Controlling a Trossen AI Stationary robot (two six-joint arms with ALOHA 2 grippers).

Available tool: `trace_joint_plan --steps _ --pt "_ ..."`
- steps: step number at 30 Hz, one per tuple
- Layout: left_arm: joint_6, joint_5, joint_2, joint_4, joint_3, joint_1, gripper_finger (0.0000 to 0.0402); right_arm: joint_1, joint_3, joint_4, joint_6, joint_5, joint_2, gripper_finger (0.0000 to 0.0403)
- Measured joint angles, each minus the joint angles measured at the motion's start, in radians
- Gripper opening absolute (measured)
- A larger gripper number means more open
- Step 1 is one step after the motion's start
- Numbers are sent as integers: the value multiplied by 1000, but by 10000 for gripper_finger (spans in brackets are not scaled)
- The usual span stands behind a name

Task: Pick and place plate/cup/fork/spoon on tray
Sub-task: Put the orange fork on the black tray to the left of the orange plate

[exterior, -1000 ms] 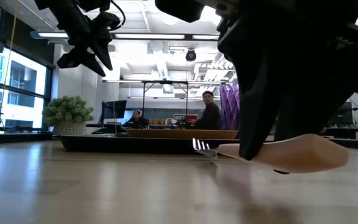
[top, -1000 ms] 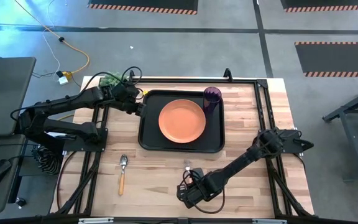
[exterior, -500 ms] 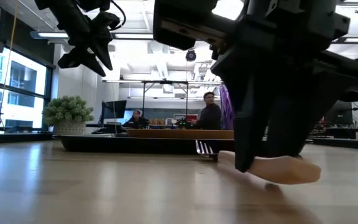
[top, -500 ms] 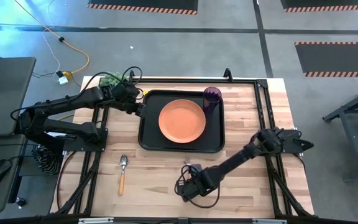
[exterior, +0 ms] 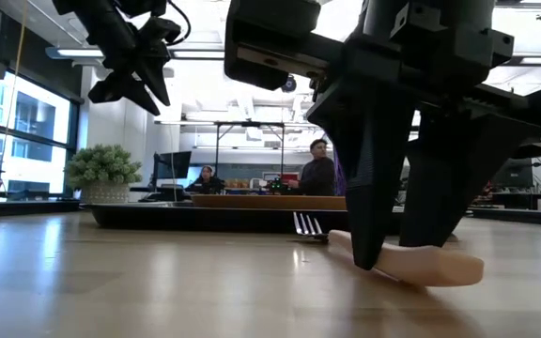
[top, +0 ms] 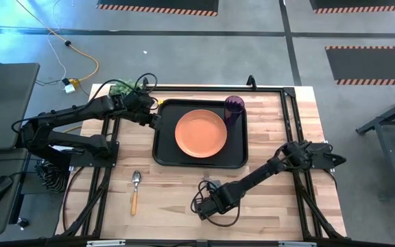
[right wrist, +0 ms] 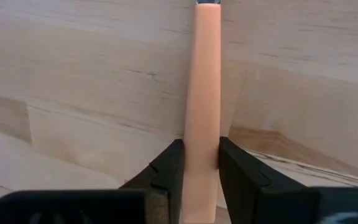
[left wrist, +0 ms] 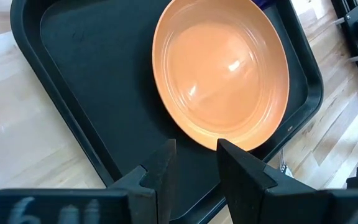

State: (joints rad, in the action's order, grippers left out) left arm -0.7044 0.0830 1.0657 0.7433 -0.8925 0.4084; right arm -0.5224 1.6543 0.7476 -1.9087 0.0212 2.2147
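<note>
The black tray (top: 164, 144) lies at the table's far middle. The orange plate (top: 201, 132) rests in it, and the purple cup (top: 234, 108) stands in its far right corner. The fork (top: 207, 181) lies near the table's front edge, tines toward the tray. My right gripper (top: 208, 204) is shut on the fork's handle. The spoon (top: 135, 189) lies on the table at the front left, bowl toward the tray. My left gripper (top: 155, 120) hovers over the tray's left edge, open and empty, and looks down on tray and plate (left wrist: 222, 74). My right gripper pinches the two long sides of the fork's wooden handle (right wrist: 202, 134) between its two fingers (right wrist: 169, 165). The fingers point down from above, and the handle runs on back between them. The fork lies low along the table, its handle end (exterior: 440, 270) toward the near edge and its tines (exterior: 305, 225) toward the tray.
Black frame rails run along the table's left, right and far edges. A small green plant (top: 122, 87) sits at the far left corner. Bare wood lies between spoon and fork. People (exterior: 317, 174) sit in the room behind the table.
My right gripper has moved a little toward the table's far edge, along the fork's handle toward the tines. In the low view the handle's free end sits lower and closer to the table than before. The tines stay about where they were.
</note>
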Motion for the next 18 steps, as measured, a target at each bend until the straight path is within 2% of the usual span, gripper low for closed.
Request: trace_joint_plan --steps 18 --pt "1 0 0 0 0 0 106 7 31 41 50 -18 7 83"
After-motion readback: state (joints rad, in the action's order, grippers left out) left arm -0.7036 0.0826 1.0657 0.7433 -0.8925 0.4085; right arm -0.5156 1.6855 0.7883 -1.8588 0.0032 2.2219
